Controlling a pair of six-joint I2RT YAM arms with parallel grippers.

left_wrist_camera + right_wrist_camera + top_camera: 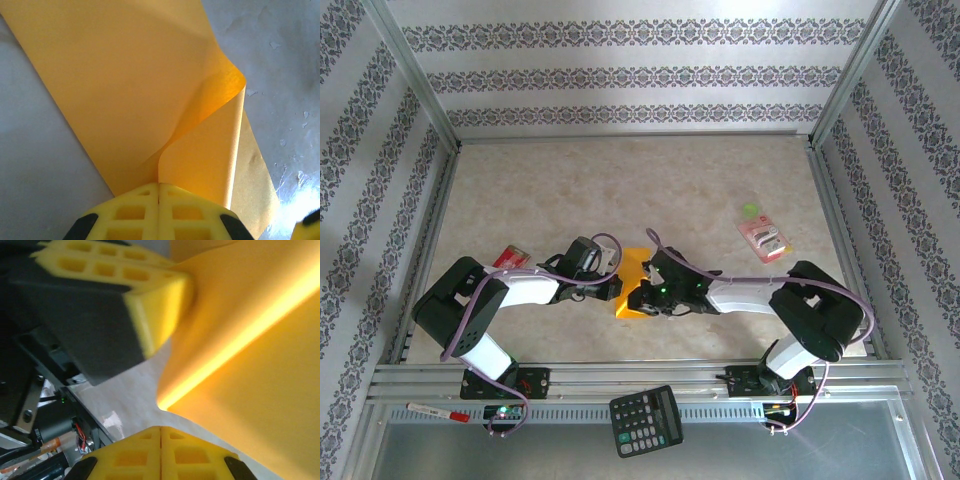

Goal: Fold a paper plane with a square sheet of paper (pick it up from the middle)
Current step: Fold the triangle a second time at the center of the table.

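Paper [632,275] probably getting an early fold: left claw [159,192] pinching it at 9 o'clock, right claw [160,440] pressed together at 3 o'clock, hold unclear. Next: aligning edges, flattening crease.

Beige marbled table [620,180]: orange paper [633,275] at centre, pink packet [765,240] and green item [751,209] right, red packet [510,258] left.

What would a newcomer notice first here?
The bright orange-yellow square sheet of paper lies between the two arms, one side curled up into a fold. The left gripper pinches its edge, and the right gripper is closed just beside it. A black calculator sits at the near rail.
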